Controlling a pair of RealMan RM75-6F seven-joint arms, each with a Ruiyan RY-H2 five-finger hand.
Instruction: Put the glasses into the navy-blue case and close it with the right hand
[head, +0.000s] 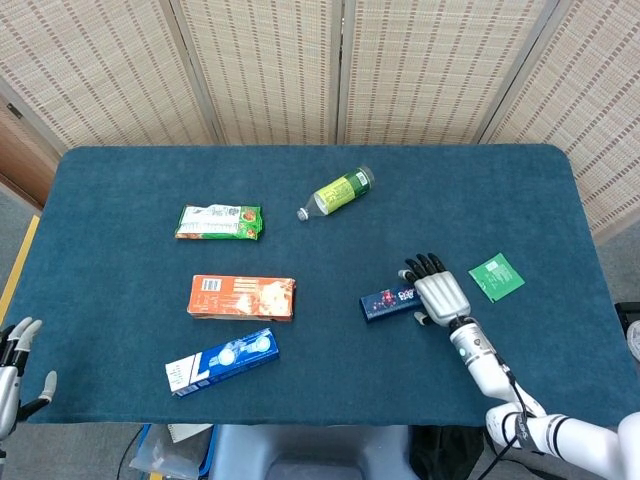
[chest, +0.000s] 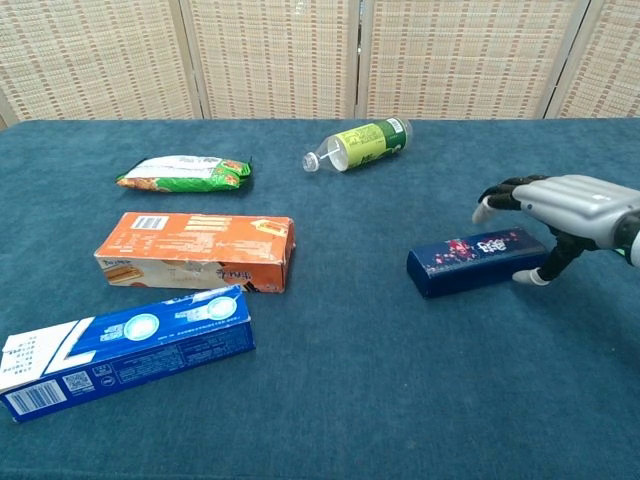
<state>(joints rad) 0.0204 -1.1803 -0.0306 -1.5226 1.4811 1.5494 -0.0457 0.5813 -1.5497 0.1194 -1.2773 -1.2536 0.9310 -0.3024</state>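
A navy-blue case (head: 384, 303) with a red and white print lies shut on the table, right of centre; in the chest view the navy-blue case (chest: 468, 263) is at mid-right. My right hand (head: 437, 297) arches over its right end, fingers spread past the far edge. In the chest view my right hand (chest: 566, 203) has its thumb tip against the case's near side. I see no glasses in either view. My left hand (head: 14, 368) hangs off the table's front left corner, fingers apart and holding nothing.
A green sachet (head: 496, 277) lies right of my right hand. A green bottle (head: 339, 191) lies at the back. On the left are a green snack bag (head: 219, 221), an orange box (head: 242, 297) and a blue-white box (head: 222, 361).
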